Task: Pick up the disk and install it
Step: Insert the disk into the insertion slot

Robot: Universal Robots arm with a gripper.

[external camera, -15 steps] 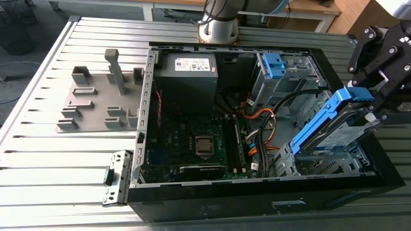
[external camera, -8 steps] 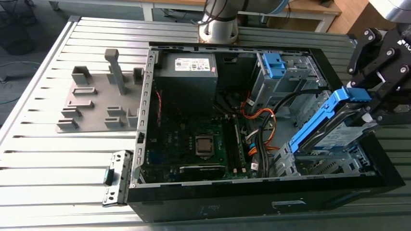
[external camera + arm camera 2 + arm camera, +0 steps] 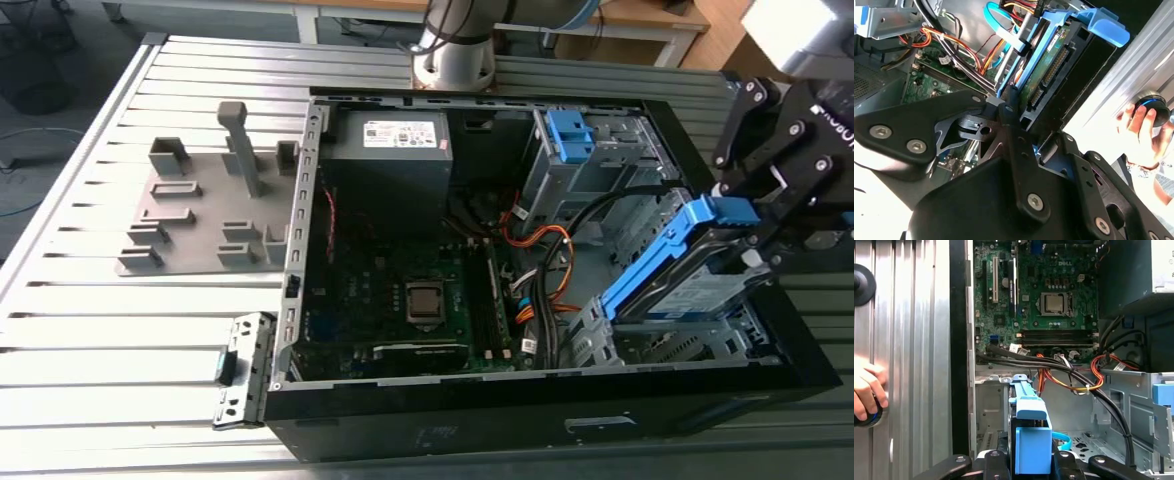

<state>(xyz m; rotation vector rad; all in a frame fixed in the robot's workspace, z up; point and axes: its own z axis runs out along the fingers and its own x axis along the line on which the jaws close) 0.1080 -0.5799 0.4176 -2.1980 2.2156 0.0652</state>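
Exterior view: a ribbed aluminium table (image 3: 107, 310) carries an open black metal computer case (image 3: 534, 425) lying on its side, with the green motherboard (image 3: 400, 285) exposed. At the exterior view's right, the black-linked gripper (image 3: 742, 222) is clamped on the flat silver disk (image 3: 674, 272) in its bright blue plastic carrier frame. The disk is tilted above the grey metal drive bay (image 3: 667, 340). In the second wrist view, a person's hand (image 3: 1136, 130) touches a round black knob (image 3: 1156, 107).
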